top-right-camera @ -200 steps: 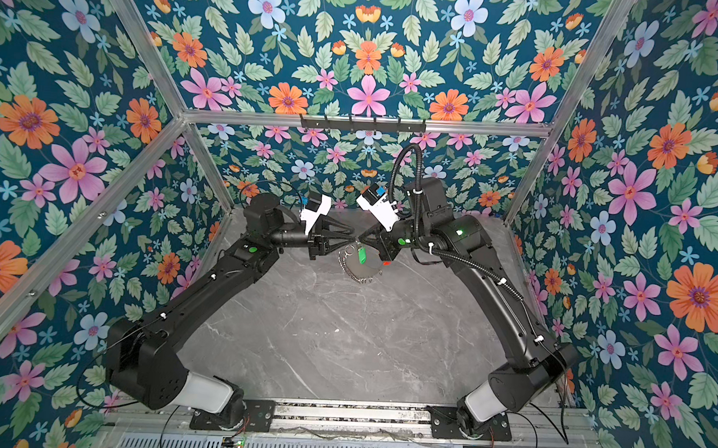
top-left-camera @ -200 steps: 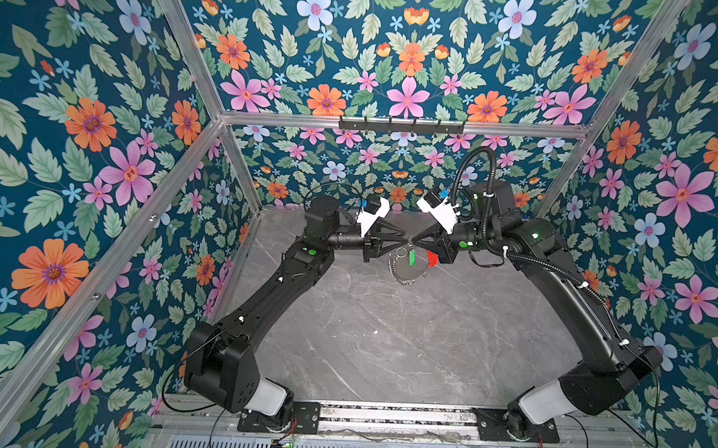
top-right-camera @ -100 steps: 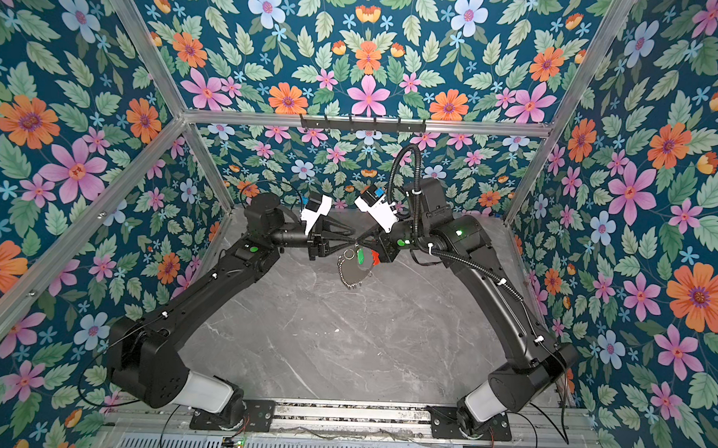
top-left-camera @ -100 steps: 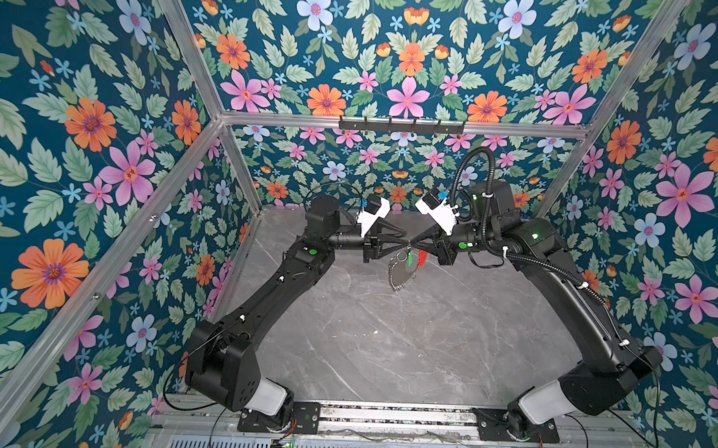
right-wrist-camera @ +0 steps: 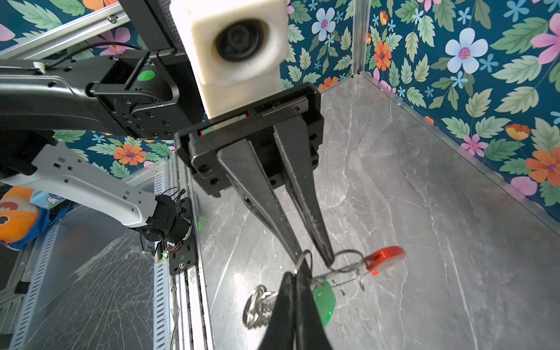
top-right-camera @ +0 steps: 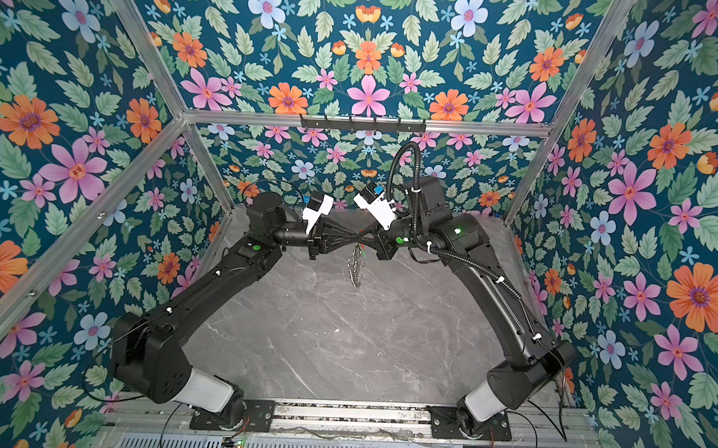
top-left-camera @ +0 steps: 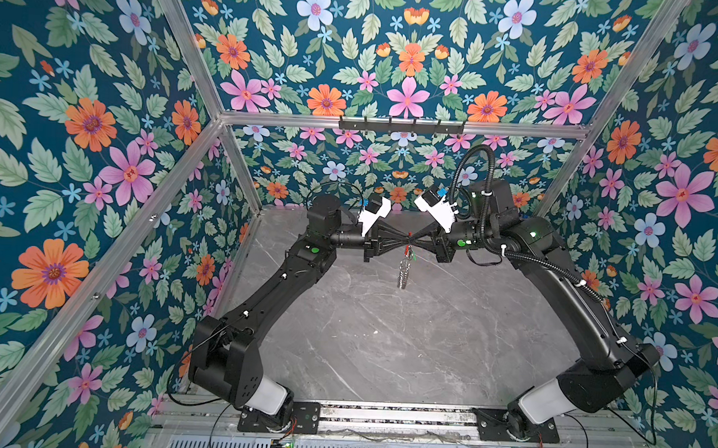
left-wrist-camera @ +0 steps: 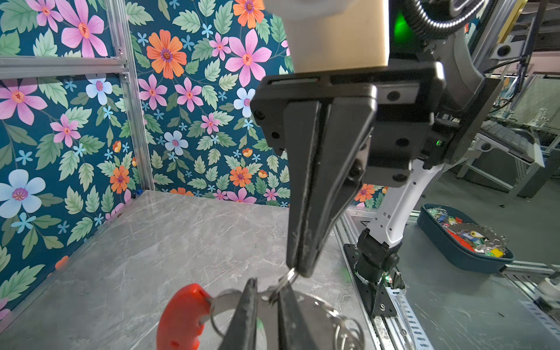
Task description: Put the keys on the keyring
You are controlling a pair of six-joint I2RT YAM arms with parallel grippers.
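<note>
Your 2 grippers meet tip to tip above the far middle of the grey, marble-veined table (top-left-camera: 385,338). The keyring (top-left-camera: 404,272) hangs in the air under that meeting point, clear of the table. In both top views it shows nearly edge-on: a thin metal hoop with its silver rings sagging at the low end.

Your right gripper (left-wrist-camera: 298,268) has its 2 long, tapered black fingers pressed flat together, and their tips pinch a small silver ring (left-wrist-camera: 285,280). The keys (right-wrist-camera: 325,300), 1 small, glossy, translucent green plastic tag, lie just beside those fingertips, close to the hoop wire. You cannot tell whether the pinched ring is the tag's own loop.

Your left gripper (right-wrist-camera: 315,257) has matte, wedge-shaped fingers (right-wrist-camera: 263,194) that narrow to a slim gap at the tips. The hoop's thin wire crosses right at those tips, but you cannot tell whether the jaws grip it.

The red plastic arc (right-wrist-camera: 385,257) sits on the hoop just past the left fingertips, smooth, rounded and shiny. The split rings (right-wrist-camera: 257,306) hang bunched together on the far side of your right fingers from the arc.
</note>
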